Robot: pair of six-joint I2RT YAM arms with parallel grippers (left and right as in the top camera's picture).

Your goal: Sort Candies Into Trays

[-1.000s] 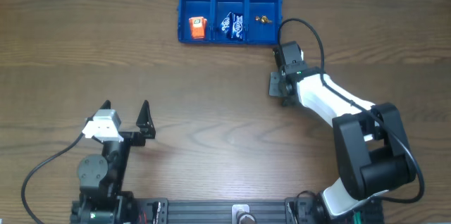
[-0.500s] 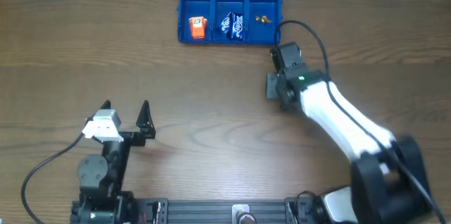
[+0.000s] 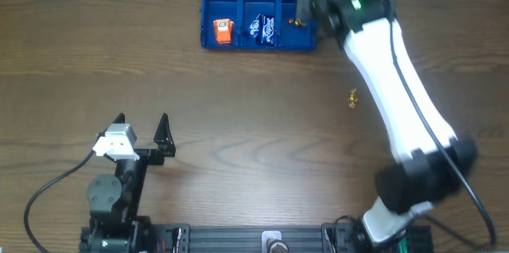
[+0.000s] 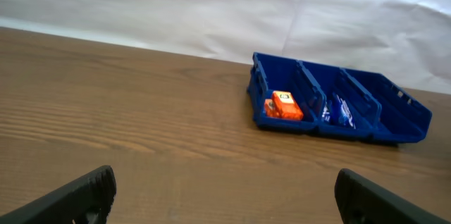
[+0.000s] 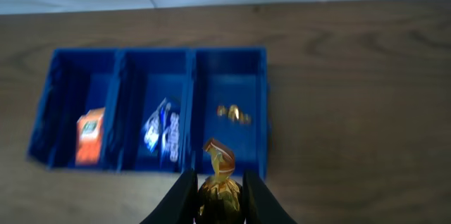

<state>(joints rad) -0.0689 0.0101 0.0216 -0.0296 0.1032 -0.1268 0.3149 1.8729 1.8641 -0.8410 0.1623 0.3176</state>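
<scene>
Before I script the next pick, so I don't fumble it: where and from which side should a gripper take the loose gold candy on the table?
Probably straight down from above, closing across the middle of the loose gold candy: it lies alone on the table, small and slightly elongated, with nothing crowding it.

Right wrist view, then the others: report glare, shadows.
Right wrist view: the gold candy in the right gripper glints. Left wrist view: the white backdrop is brightest; the blue tray shades the table at its foot. Top view: no glare.
</scene>
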